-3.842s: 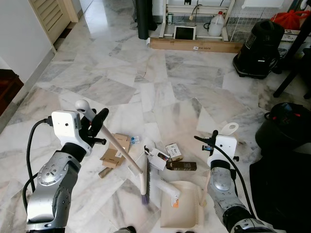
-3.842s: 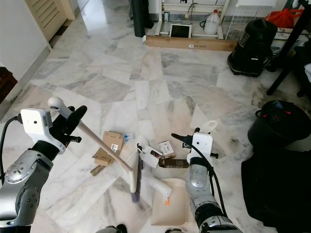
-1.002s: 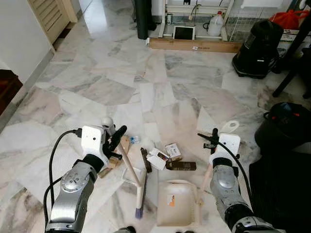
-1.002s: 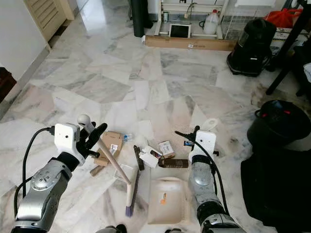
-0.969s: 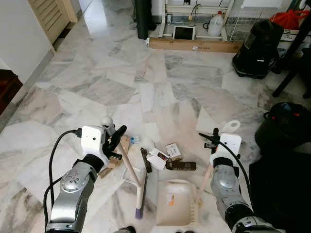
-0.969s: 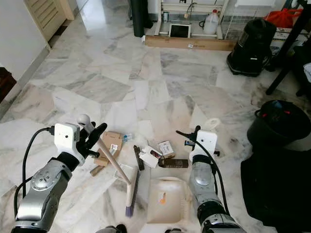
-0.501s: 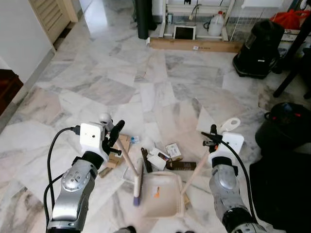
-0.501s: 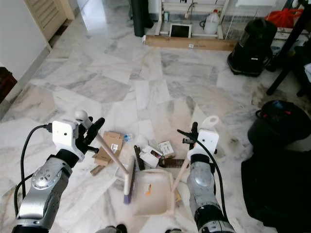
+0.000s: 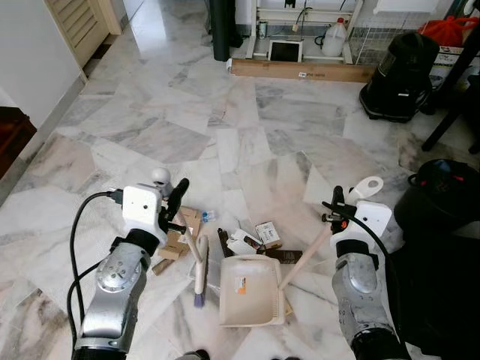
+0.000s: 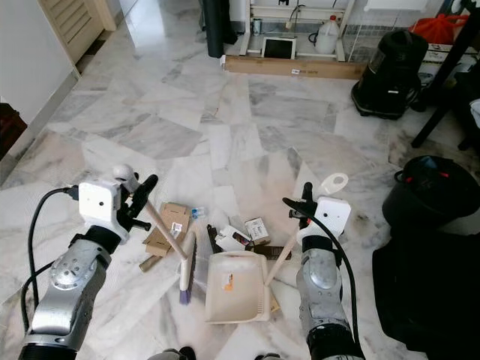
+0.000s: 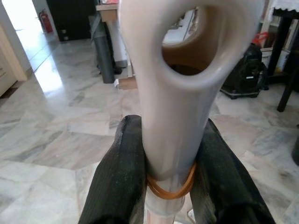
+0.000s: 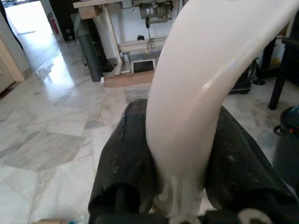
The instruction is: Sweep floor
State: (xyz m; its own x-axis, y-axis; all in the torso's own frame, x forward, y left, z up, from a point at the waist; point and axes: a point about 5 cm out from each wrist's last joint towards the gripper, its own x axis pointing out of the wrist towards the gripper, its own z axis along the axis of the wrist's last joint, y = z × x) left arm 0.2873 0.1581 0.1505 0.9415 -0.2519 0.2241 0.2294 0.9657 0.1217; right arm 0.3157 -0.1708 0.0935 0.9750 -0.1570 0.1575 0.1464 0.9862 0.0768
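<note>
The hand broom (image 9: 199, 268) rests bristles-down on the marble floor (image 9: 247, 142), just beside the cream dustpan (image 9: 250, 291). The left gripper (image 11: 170, 186) is clamped tight around the broom's handle; the right gripper (image 12: 180, 186) is closed on the dustpan's handle. Small cardboard boxes (image 9: 178, 232) and what look like wrappers lie around the pan's far edge. A black vacuum cleaner (image 9: 403, 67) stands well apart.
</note>
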